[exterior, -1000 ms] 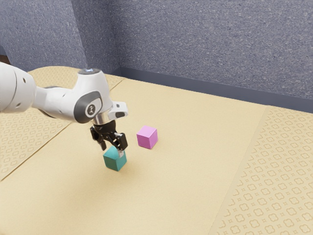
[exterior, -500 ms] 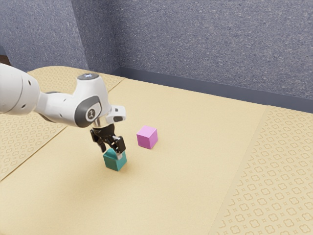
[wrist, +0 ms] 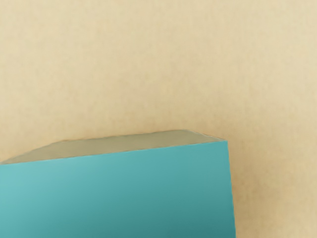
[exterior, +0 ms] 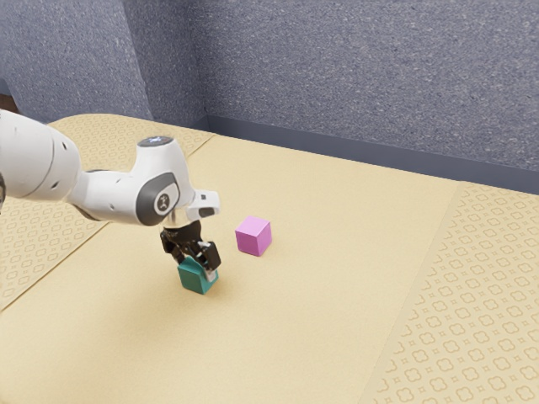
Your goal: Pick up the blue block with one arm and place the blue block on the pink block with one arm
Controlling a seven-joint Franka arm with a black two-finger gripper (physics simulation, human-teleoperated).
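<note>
**Gripper down at the blue block, grasp not readable**

The gripper point(exterior: 200, 263) hangs low over the blue block point(exterior: 197, 280), reaching its upper part. Whether the gripper is open or clamped on the block cannot be told from these views. The block, rendered a teal shade, rests on the tabletop point(exterior: 337, 295). It lies to the exterior view's left of the pink block point(exterior: 253, 235), near it but apart. In the wrist view the block lies just under the hand, with bare tabletop beyond it.

The blue block looks like a small rigid cube, probably light. Its flat, smooth sides could slip under a weak pinch. The best hold is likely across two opposite vertical faces, centred and fairly deep. That should keep it level for setting on the pink block's flat top.
</note>
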